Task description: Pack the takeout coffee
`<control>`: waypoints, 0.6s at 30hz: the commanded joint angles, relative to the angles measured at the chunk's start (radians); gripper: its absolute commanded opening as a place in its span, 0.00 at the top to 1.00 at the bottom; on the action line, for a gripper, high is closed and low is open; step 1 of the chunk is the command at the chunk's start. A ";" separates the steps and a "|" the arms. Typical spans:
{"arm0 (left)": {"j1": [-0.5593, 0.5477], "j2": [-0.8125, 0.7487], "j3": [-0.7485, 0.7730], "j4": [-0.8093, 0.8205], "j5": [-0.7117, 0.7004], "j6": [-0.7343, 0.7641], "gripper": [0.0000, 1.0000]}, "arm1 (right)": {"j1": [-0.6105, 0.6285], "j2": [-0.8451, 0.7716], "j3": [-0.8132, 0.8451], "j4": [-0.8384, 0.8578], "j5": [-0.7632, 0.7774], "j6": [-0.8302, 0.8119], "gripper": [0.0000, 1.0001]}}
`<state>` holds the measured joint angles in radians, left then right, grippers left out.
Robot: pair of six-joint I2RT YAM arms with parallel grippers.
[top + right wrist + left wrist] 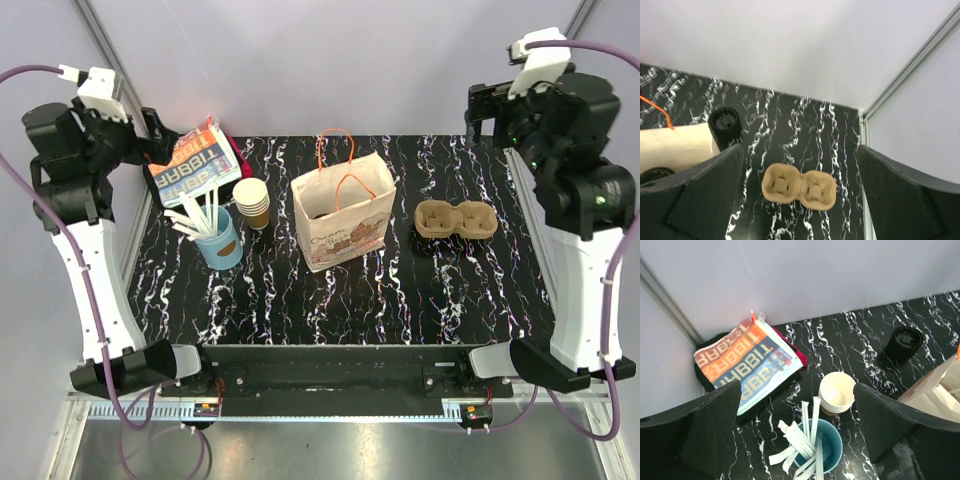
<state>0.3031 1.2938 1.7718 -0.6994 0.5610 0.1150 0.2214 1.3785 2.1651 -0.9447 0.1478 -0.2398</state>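
Observation:
The takeout coffee [905,342] stands upright in the paper bag, its round black lid up, with a stack of black lids just behind the bag [340,215]. The right wrist view shows the stack [724,122] too; in the top view the bag hides it. A brown two-hole cup tray [457,220] lies right of the bag and straight below my right gripper [800,150]. That gripper hangs high, open and empty. My left gripper [797,387] is open and empty too, high above the blue cup [817,445] and the stack of lidless cups [836,394].
White sticks fill the blue cup [220,240]. A colourful printed packet [195,165] lies in the back left corner on a dark tray. The bag stands open with orange handles. Grey walls close the back and sides. Both arm bases sit at the near edge.

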 commanded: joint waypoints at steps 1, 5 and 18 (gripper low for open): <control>0.030 -0.060 0.037 0.038 0.001 -0.026 0.01 | -0.004 -0.010 0.174 -0.088 -0.034 0.028 0.00; 0.036 -0.071 0.107 -0.018 -0.052 -0.014 0.01 | -0.004 -0.012 0.255 -0.137 -0.076 0.037 0.00; 0.037 -0.051 0.445 -0.241 -0.116 -0.018 0.01 | -0.004 -0.013 0.282 -0.163 -0.071 0.036 0.00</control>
<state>0.3351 1.2446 2.1357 -0.8886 0.4747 0.1036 0.2214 1.3575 2.4355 -1.1011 0.0853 -0.2123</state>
